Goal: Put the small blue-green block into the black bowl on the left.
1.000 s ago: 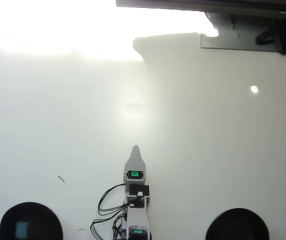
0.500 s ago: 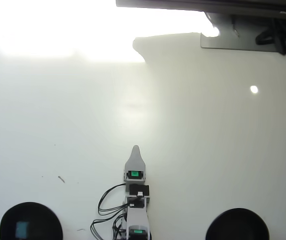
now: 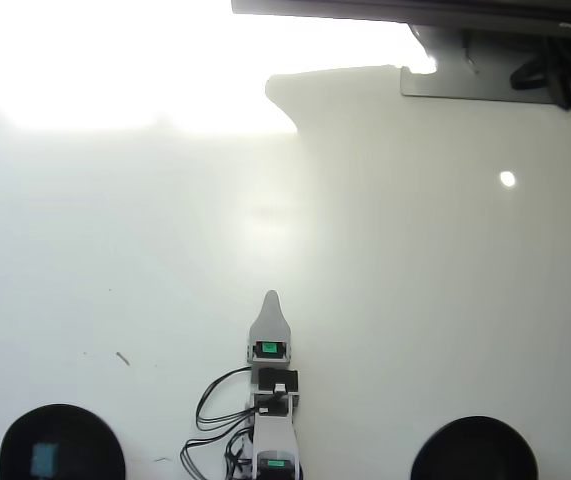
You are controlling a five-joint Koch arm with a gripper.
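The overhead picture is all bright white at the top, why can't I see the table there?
In the overhead view, strong glare washes out the table at the upper left; a small bright spot shines at right. The lower part stays clear: the block shows inside the left black bowl.

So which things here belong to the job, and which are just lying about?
Job:
- small blue-green block, lying inside
- black bowl, at the overhead view's lower left
- gripper, only one tip visible

Lying about:
- second black bowl, lower right
- cables beside the arm
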